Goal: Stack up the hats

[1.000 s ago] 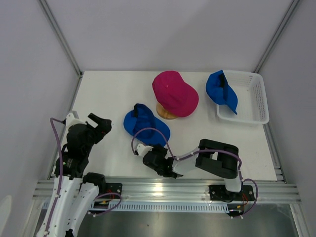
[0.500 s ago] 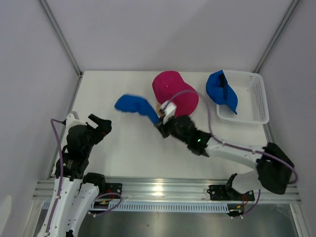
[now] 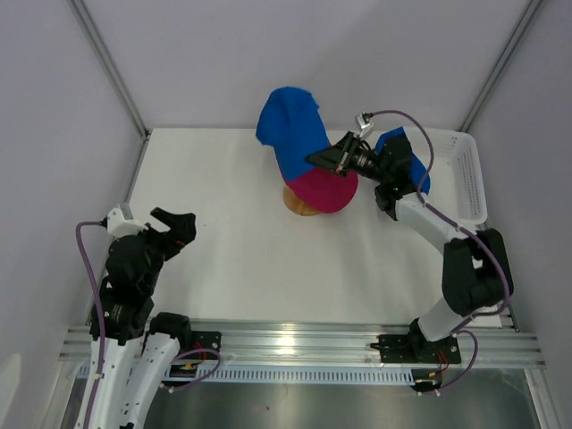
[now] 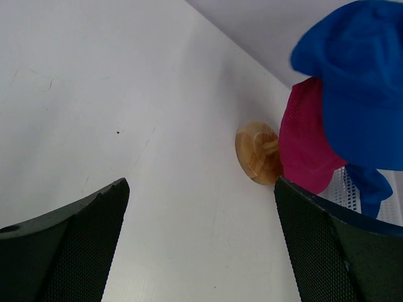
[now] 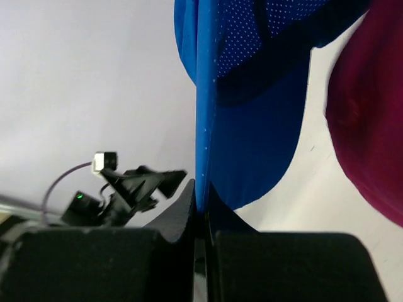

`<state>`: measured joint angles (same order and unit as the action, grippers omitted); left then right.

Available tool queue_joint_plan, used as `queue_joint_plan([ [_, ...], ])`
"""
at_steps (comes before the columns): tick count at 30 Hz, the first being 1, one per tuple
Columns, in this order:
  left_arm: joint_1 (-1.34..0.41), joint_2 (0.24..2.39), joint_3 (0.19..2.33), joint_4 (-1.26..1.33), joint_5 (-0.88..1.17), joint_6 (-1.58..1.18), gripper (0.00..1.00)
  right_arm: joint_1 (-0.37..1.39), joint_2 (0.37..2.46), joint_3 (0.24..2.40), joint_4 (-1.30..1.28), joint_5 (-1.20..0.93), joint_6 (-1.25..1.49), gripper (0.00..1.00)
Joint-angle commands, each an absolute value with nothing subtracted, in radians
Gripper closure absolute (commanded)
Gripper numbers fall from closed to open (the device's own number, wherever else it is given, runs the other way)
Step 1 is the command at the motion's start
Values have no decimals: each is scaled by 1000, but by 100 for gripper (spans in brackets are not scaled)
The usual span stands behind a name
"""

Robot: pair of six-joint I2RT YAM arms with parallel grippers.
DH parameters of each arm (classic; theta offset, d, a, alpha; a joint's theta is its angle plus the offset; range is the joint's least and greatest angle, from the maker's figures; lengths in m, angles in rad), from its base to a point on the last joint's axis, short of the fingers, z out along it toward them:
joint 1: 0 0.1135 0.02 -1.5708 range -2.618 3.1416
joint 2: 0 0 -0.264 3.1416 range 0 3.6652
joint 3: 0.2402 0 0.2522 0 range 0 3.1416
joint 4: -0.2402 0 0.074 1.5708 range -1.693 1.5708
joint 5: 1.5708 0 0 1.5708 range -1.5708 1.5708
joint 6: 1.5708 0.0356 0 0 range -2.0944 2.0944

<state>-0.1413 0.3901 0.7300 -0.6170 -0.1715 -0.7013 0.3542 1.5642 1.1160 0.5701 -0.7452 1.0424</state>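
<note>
- Overhead, the right gripper (image 3: pixel 332 160) pinches the brim of a blue cap (image 3: pixel 286 125) hanging just above the wooden stand (image 3: pixel 302 204).
- On that stand sits the pink cap (image 3: pixel 329 189), beneath it.
- Right of the stand, the second blue cap (image 3: pixel 393 143) rests at the basket (image 3: pixel 466 179) rim.
- Well left of the stand, the left gripper (image 3: pixel 176 229) hovers, spread wide.

Bright, even light; soft shadows; glare on the metal rail (image 3: pixel 286 338).
</note>
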Motion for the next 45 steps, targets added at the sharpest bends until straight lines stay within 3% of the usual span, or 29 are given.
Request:
queue_joint_plan([
  [1, -129, 383, 762, -600, -161, -664, 0, 341, 1685, 1094, 943, -1011, 1483, 100],
  [3, -130, 393, 761, -598, -156, -660, 0, 338, 1709, 1060, 1060, -1055, 1557, 100],
  [6, -130, 411, 762, -597, -141, -658, 1, 325, 1698, 1040, 974, -1089, 1507, 100],
  [11, -130, 429, 759, -588, -114, -663, 0, 269, 1573, 1052, 514, -1053, 1156, 100],
  [15, -130, 439, 749, -571, -89, -675, 0, 190, 1479, 1069, 302, -1002, 973, 98],
  [20, -130, 460, 752, -549, -66, -684, 1, 107, 1511, 1061, 265, -1041, 921, 92],
  [29, -130, 411, 747, -555, -103, -695, 1, 11, 1747, 1085, 247, -1108, 885, 90],
  [37, -130, 408, 761, -569, -121, -672, 0, -46, 1756, 1141, 215, -1042, 838, 75],
  [45, -130, 428, 758, -569, -91, -667, 1, -29, 1730, 1106, 313, -974, 851, 74],
])
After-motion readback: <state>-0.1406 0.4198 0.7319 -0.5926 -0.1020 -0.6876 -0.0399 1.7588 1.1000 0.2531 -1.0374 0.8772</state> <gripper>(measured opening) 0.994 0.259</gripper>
